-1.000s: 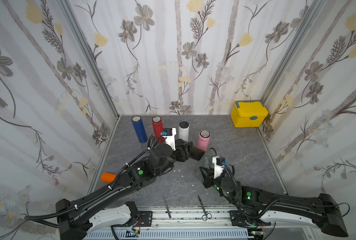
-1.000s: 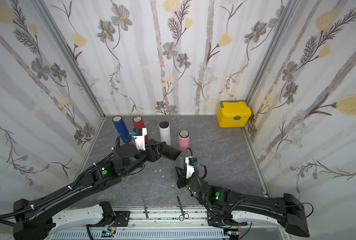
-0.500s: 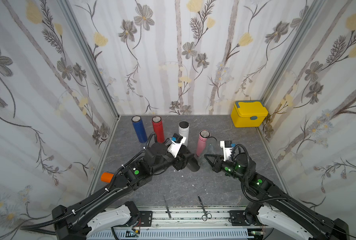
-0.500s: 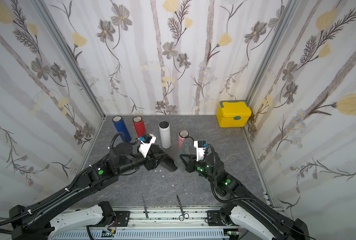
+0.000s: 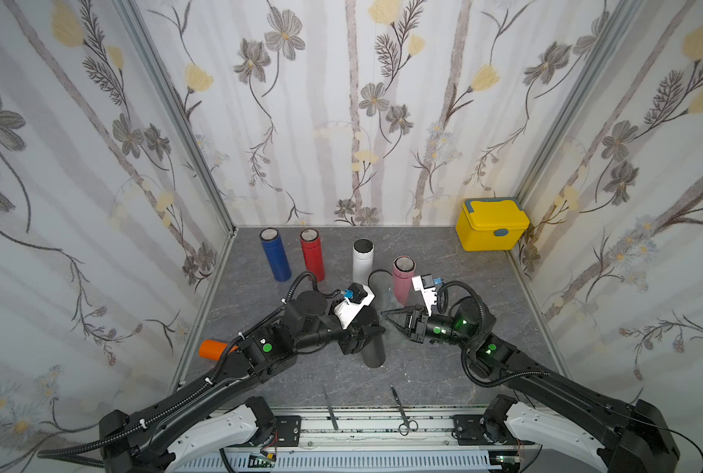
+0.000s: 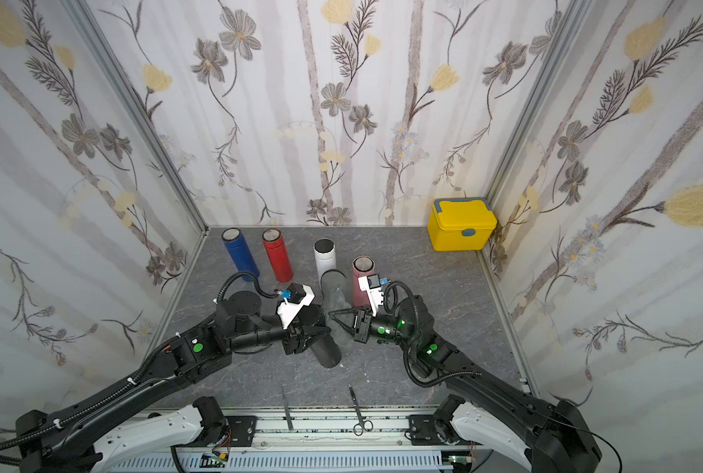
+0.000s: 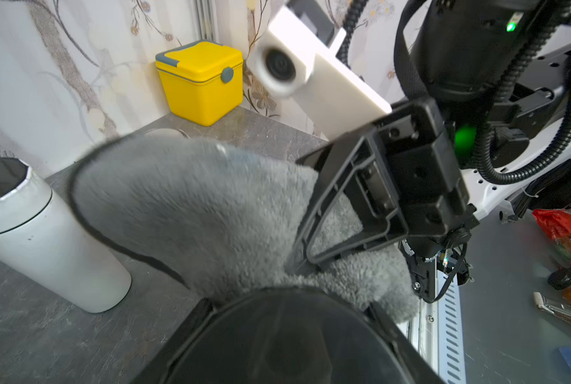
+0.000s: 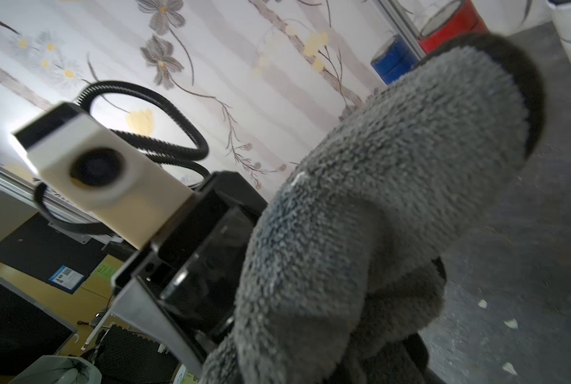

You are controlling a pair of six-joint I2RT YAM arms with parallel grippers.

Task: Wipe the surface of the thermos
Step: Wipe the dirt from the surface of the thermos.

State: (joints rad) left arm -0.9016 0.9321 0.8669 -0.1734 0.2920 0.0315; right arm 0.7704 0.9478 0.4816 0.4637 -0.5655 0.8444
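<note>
My left gripper [image 5: 361, 340] is shut on the black thermos [image 5: 372, 349], which it holds tilted over the middle of the table, base down and towards the front. The same thermos [image 7: 277, 339] fills the bottom of the left wrist view. My right gripper [image 5: 385, 314] points at the thermos's upper end from the right and is shut on a grey fluffy cloth [image 7: 194, 216]. The cloth [image 8: 377, 199] stands up past the fingers and reaches the thermos's top; I cannot tell whether it presses on it. In a top view the cloth [image 6: 333, 288] blends into the grey table.
Blue [image 5: 275, 254], red [image 5: 313, 254], white [image 5: 362, 260] and pink [image 5: 402, 278] thermoses stand in a row behind the grippers. A yellow box [image 5: 491, 225] sits in the back right corner. An orange object [image 5: 214, 349] lies at the left edge, with scissors [image 5: 403, 413] and a thin tool [image 5: 330, 407] at the front.
My left gripper brought the black thermos toward the front and swung its base down. My right gripper rose from the front of the table with the cloth and closed in on the thermos.
</note>
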